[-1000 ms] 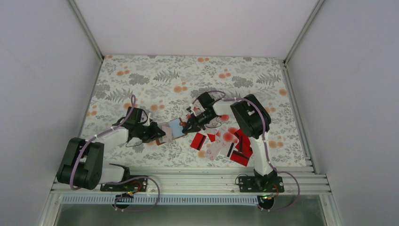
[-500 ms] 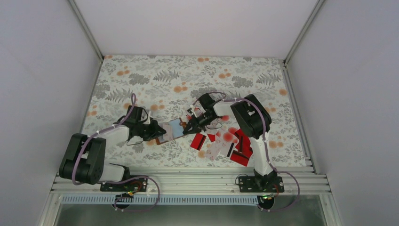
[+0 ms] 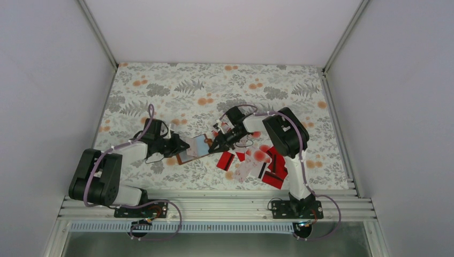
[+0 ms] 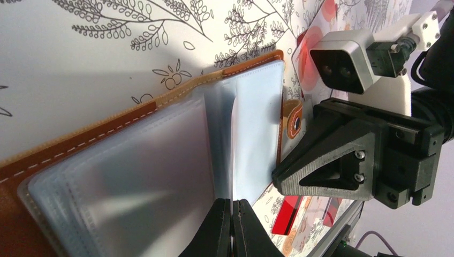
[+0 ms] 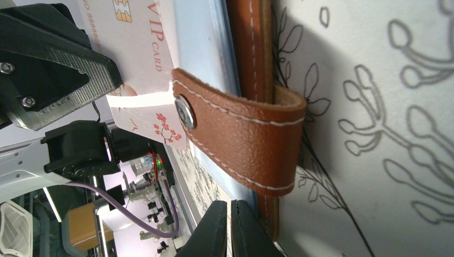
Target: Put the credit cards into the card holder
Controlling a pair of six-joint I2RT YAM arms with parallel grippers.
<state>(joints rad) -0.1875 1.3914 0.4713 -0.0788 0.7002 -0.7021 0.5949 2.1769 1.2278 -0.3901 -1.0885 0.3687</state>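
**A:** Left arm (image 3: 128, 152) has crept right and a touch farther since the earlier frame, closing on the holder (image 3: 195, 146). The right arm (image 3: 284, 134) has hardly stirred.

**B:** And the layout from above?

**A:** The holder lies open mid-tabletop (image 3: 241, 85), between the two sets of jaws. The cards (image 3: 257, 160) are heaped just right of it, toward the near edge, red and white mixed.

**B:** Left wrist view?

**A:** The left jaws are together. One card, seen edge-on, stands up and runs down between them, so they seem clamped on that card. The sleeves in sight look empty. The right jaws' tips sit against the holder's opposite edge.

**B:** Right wrist view?

**A:** The right jaws are pressed together too, but I cannot tell whether they pinch anything. The strap (image 5: 241, 142) curls over just beyond them. A white card (image 5: 142, 48) marked VIP is held up by the left jaws over the holder, beyond the strap's snap end. It is not seated in a pocket, as far as I can see.

**B:** How far along, then?

**A:** Early, I'd judge. No card shows inside a sleeve, one is in the left jaws, and the whole heap is left to do.
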